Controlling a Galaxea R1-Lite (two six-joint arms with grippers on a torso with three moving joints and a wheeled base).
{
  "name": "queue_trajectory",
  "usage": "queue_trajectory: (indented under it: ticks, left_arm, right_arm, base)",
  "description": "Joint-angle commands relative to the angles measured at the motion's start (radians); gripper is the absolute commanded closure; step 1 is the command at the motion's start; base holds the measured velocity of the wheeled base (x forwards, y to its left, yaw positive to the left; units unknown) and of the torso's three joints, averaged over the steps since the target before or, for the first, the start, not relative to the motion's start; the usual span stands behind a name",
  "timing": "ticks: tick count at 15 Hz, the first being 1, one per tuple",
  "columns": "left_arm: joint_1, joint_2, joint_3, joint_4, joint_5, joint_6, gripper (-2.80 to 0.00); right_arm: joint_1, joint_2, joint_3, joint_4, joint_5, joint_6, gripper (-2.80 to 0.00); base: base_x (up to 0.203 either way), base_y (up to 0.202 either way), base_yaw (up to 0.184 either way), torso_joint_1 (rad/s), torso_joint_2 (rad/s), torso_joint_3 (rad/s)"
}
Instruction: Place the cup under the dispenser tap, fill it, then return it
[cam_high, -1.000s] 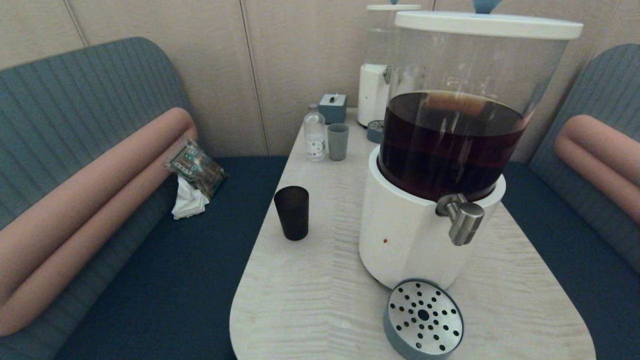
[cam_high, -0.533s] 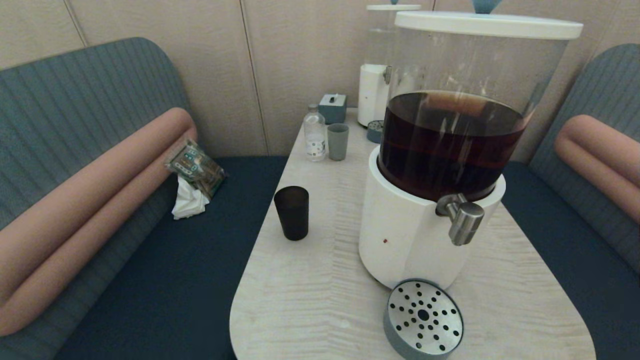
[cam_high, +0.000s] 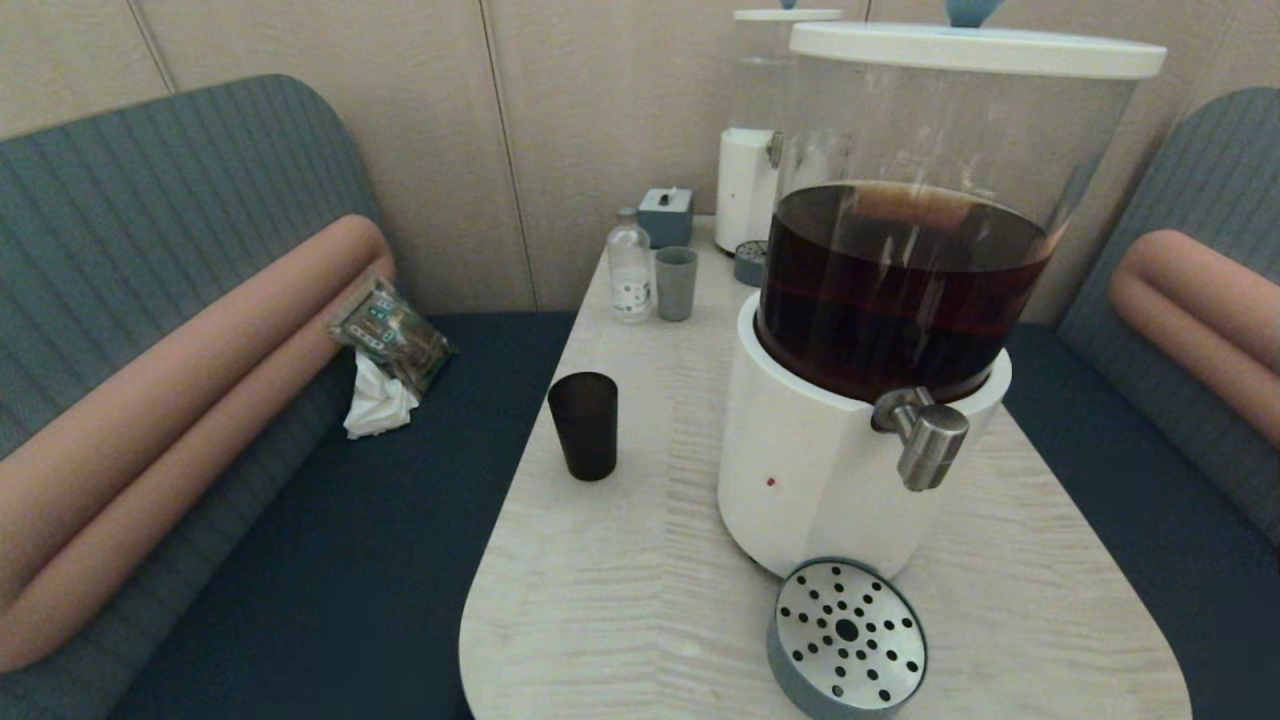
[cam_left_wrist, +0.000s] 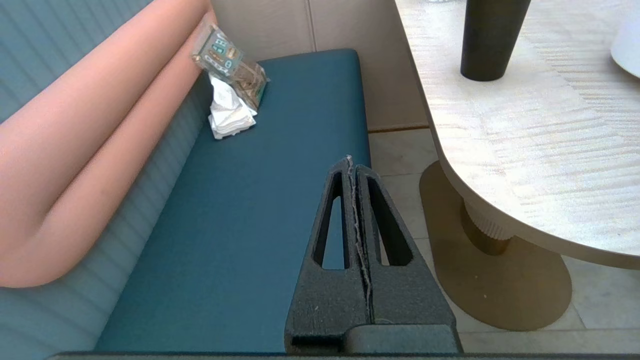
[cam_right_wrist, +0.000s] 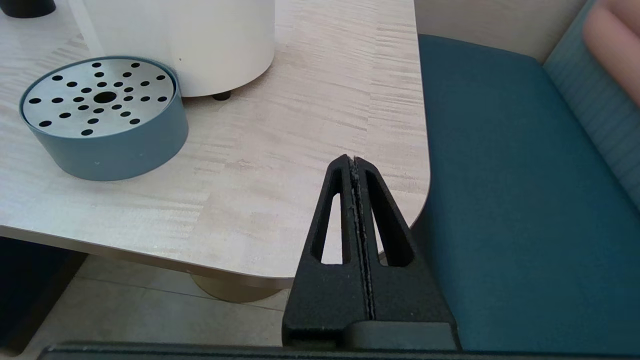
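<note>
The matte black cup stands upright on the pale table, left of the big dispenser's white base; its lower part also shows in the left wrist view. The steel dispenser tap juts out over the round perforated drip tray, also seen in the right wrist view. My left gripper is shut and empty, low beside the table over the blue bench. My right gripper is shut and empty near the table's near right corner. Neither arm shows in the head view.
A grey-green cup, a small clear bottle, a grey box and a smaller white dispenser stand at the table's far end. A snack packet and tissue lie on the left bench. The table's pedestal base stands by the left gripper.
</note>
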Motion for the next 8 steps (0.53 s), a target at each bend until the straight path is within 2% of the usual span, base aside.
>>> queue_trajectory:
  ticks: [1, 8]
  left_arm:
    - [0.0, 0.001, 0.0, -0.001, 0.0, 0.001, 0.0]
    - [-0.001, 0.001, 0.0, -0.002, 0.0, -0.001, 0.0]
  right_arm:
    - [0.0, -0.003, 0.0, 0.0, 0.0, 0.0, 0.0]
    - [0.0, -0.003, 0.0, 0.0, 0.0, -0.001, 0.0]
  base:
    - [0.0, 0.0, 0.0, 0.0, 0.0, 0.0]
    - [0.0, 0.0, 0.0, 0.0, 0.0, 0.0]
